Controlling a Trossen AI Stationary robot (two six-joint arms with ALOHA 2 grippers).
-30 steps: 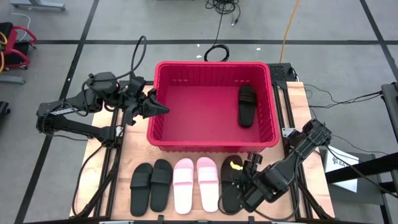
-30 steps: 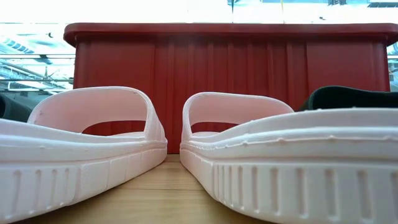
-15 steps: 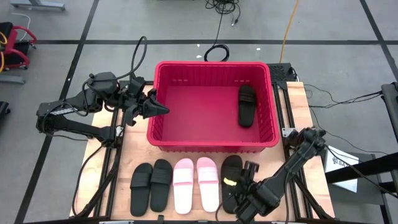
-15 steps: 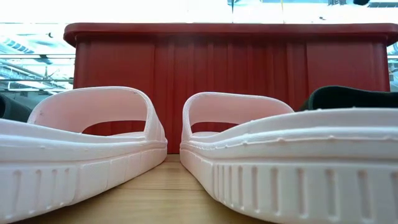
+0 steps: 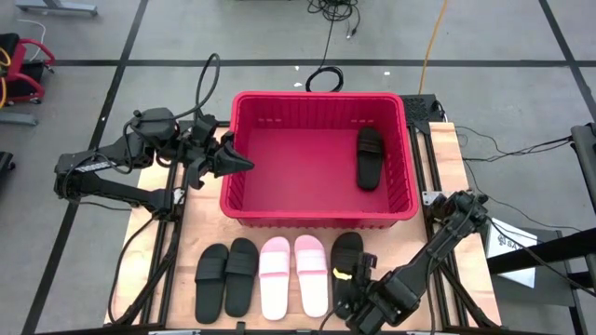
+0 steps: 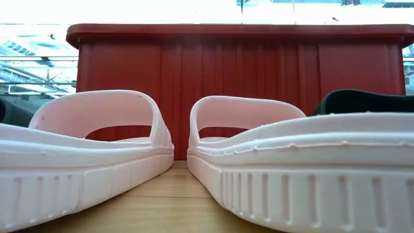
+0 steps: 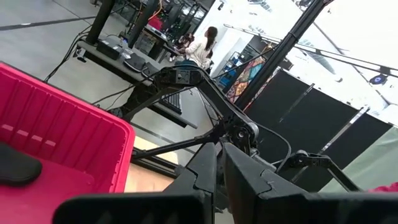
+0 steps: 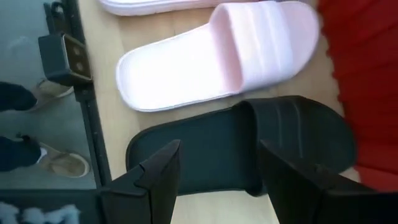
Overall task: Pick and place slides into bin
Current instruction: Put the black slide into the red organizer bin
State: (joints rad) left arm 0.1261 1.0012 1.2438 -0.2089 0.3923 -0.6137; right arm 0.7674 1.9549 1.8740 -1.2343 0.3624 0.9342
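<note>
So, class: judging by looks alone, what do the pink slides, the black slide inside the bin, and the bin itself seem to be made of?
Pink slides: probably moulded foam or soft rubber, matte; the low view shows thick ribbed soles with slightly rough edges.
Black slide in the bin: likely the same material, matte, no shine.
Bin: rigid plastic, slightly glossy bright red, with ribbed walls and a thick rim.

red bin [image 5: 318, 212]: ribbed plastic, slightly glossy. pink slides [image 8: 217, 55]: matt, smooth foam-like, grooved sole edges. black slide [image 8: 236, 146]: matt. table [image 6: 168, 200]: pale wood, smooth.
</note>
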